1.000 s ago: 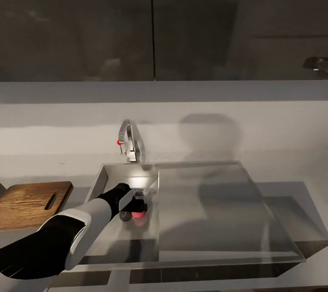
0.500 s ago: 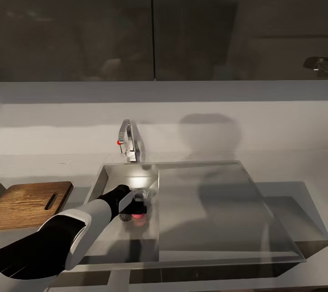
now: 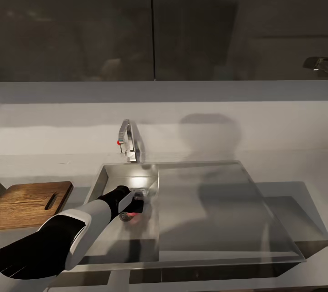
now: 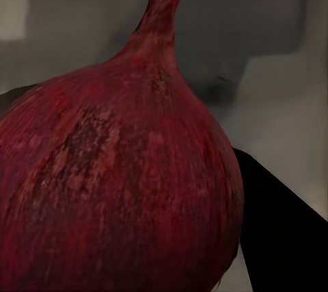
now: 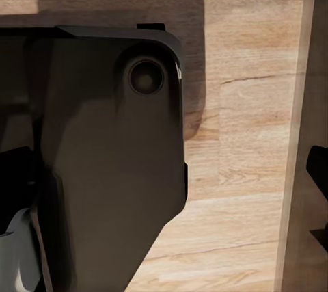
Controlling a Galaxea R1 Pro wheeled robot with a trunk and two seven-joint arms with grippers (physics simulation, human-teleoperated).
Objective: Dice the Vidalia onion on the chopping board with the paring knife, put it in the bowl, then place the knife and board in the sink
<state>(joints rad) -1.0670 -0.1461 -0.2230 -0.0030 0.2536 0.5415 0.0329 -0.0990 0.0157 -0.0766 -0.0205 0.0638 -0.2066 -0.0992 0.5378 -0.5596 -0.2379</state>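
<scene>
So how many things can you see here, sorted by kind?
Onions: 1, the Vidalia onion, dark red up close
Chopping boards: 1, the chopping board
Sinks: 1, the sink
Taps: 1, the tap
Claws: 2, the left claw, at the onion, and the right claw
Total: 6

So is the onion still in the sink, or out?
In. The onion sits down in the sink basin, with the left gripper around it. Not lifted past the rim yet.
</scene>
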